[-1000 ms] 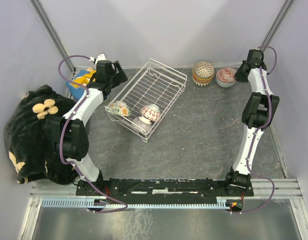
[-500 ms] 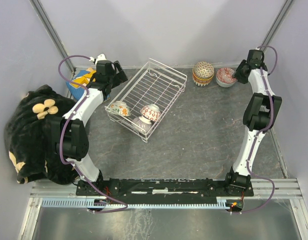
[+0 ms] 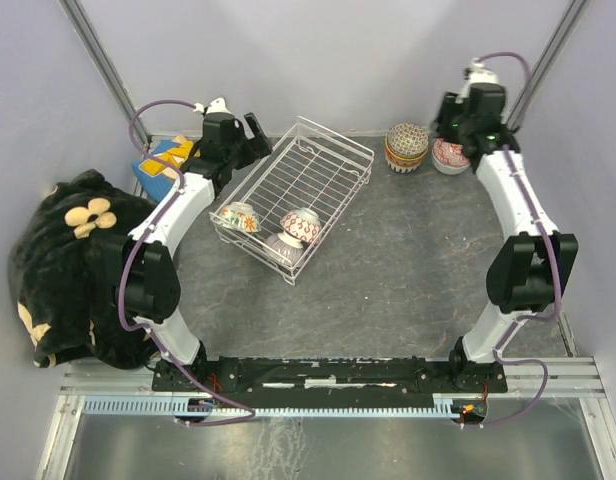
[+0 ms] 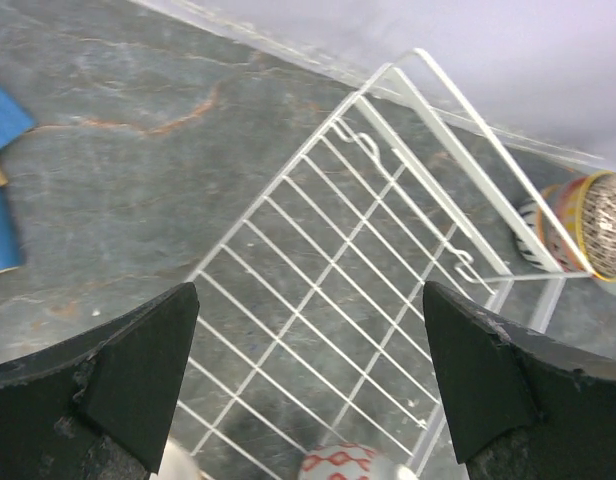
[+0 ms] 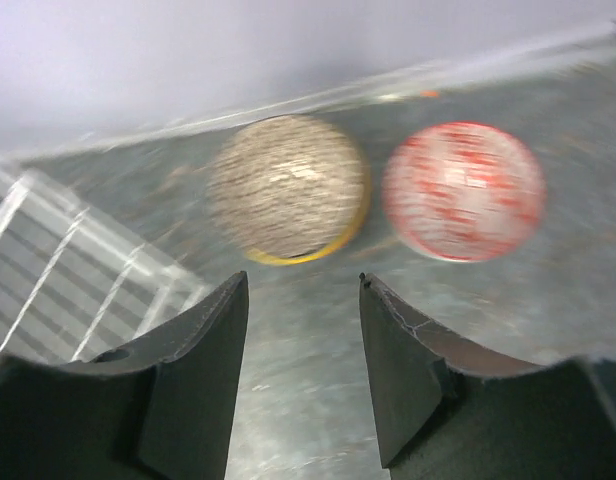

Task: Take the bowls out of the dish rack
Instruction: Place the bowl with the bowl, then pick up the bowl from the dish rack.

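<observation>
The white wire dish rack (image 3: 318, 160) sits at the table's middle back and shows in the left wrist view (image 4: 368, 250). It holds three bowls at its near end: a floral one (image 3: 238, 216), a red-patterned one (image 3: 302, 225) and a purplish one (image 3: 284, 245). A stack of upturned bowls (image 3: 407, 146) and a red-dotted bowl (image 3: 450, 155) stand on the table at the back right; both show in the right wrist view (image 5: 288, 186) (image 5: 462, 190). My left gripper (image 3: 250, 135) is open and empty above the rack's far left corner. My right gripper (image 3: 450, 118) is open and empty, raised above the unloaded bowls.
A black plush with a cream flower (image 3: 68, 260) lies at the left edge. A blue and yellow object (image 3: 163, 160) lies behind it, near the left arm. Grey walls close the back and sides.
My right arm has lifted and swung left, away from the red-dotted bowl, now over the two unloaded bowls. My left gripper has shifted slightly right toward the rack.
</observation>
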### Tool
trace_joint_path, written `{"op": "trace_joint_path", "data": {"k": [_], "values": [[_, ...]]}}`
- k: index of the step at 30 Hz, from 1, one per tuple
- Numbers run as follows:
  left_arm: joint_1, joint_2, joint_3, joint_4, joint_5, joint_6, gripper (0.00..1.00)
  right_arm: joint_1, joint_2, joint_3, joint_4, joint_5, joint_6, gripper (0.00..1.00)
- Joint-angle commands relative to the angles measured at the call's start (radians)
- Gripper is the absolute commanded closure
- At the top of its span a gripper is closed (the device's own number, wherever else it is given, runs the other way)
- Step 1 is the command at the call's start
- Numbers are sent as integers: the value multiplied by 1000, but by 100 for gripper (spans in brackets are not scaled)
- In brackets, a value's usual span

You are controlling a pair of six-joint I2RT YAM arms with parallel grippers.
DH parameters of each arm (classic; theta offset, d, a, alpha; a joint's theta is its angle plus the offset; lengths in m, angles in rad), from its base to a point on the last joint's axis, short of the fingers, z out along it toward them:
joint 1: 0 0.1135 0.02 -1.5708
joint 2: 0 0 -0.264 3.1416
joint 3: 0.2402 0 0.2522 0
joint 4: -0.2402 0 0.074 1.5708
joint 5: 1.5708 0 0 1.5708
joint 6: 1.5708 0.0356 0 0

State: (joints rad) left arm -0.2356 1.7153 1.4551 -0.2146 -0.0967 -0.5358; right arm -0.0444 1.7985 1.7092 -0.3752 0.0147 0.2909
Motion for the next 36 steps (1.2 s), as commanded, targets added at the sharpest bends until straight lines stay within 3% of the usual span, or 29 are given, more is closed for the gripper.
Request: {"op": "trace_joint_path", "data": {"k": [1,4,9,18,26,36], "values": [[-51,-18,57,20,66,-58,1,178,-92,-104,151,-109,-119,43],[-70,-11,47,22,92,-81,1,269,-108,-165,245,-196,-128,43],[-80,-41,-15,46,101,-127,1,424,-115,-223,258,-224,-213,42],[-114,-92,-130,81,136,-180,1,653,-217,-414,285,-112,-341,41],[-160,-121,-210,120,172,-195,1,768,-297,-553,287,-80,-388,40],[-178,-97,-246,143,203,-207,1,828,-257,-571,315,-49,-442,34]]}}
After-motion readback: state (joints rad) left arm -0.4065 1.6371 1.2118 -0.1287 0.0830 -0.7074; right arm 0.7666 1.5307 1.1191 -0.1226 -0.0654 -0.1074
